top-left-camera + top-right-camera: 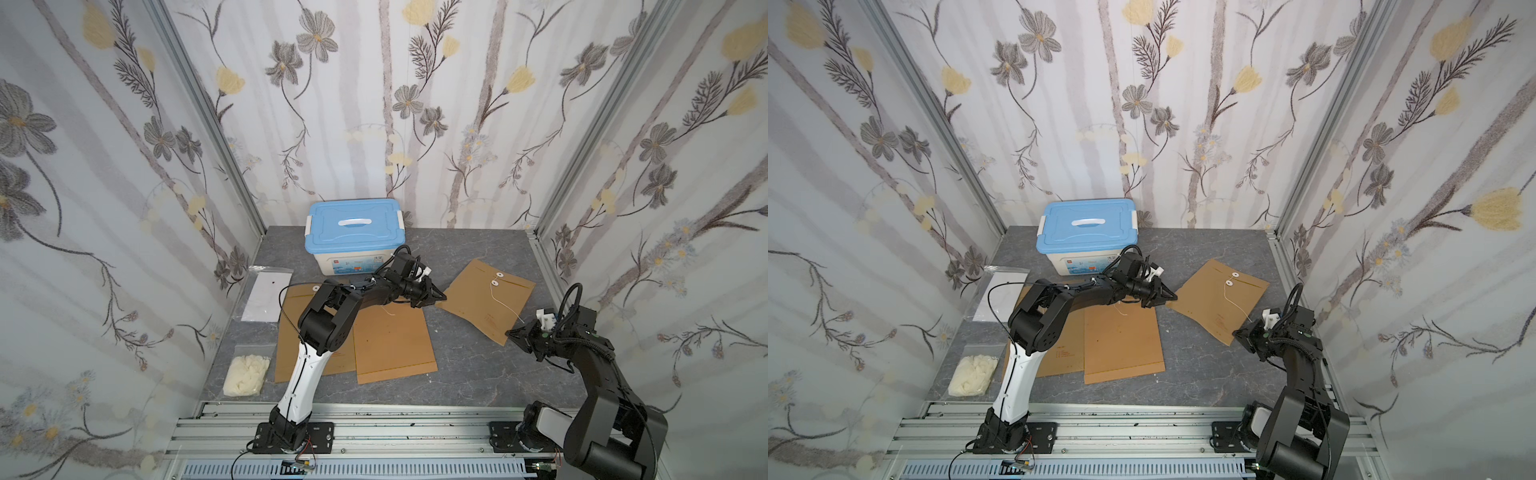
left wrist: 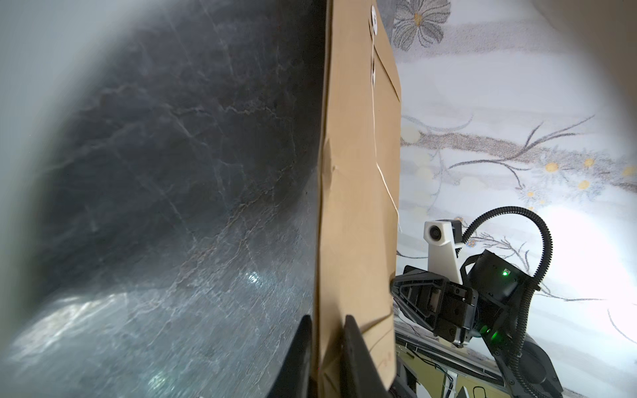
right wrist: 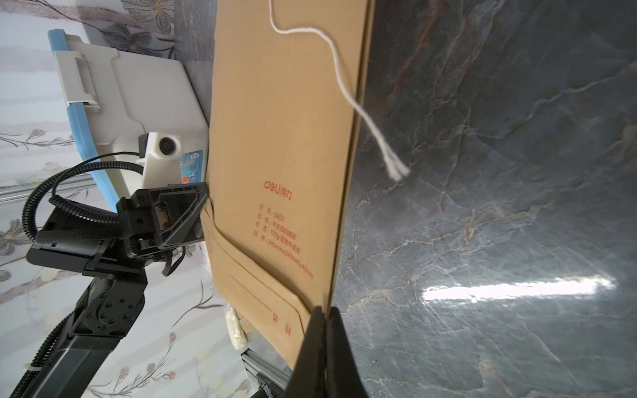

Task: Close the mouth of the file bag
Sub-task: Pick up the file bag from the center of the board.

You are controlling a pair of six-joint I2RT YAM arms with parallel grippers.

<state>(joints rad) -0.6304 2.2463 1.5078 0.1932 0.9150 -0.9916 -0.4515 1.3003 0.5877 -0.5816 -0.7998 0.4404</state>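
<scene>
- Black left gripper (image 2: 327,332): jaws sit either side of one corner of the file bag (image 1: 490,299). They appear still slightly open around the paper, though the wrist view is blurred at its rim.
- Black right gripper (image 3: 325,310): fingers drawn together, pinching the bag's near corner.
- File bag: brown kraft paper with red print, on the right half of the table (image 1: 478,374), lying at a slant between the two grippers. I cannot tell whether its held edge is clear of the surface.
- Closure: two white discs (image 1: 497,279) close together near the bag's far end.
- String (image 3: 394,169): white and loose, trailing from the discs across the bag's face, with its frayed end past the edge near the right gripper.
- Two more kraft envelopes (image 1: 390,340), overlapping at table centre, partly under the left arm.
- Storage box (image 1: 353,226): blue lid, white handle, against the back wall.
- Clear sleeve (image 1: 266,297) holding a white sheet, at the left edge.
- Clear pouch (image 1: 247,376) of pale crumpled material, nearer the rail on the left.
</scene>
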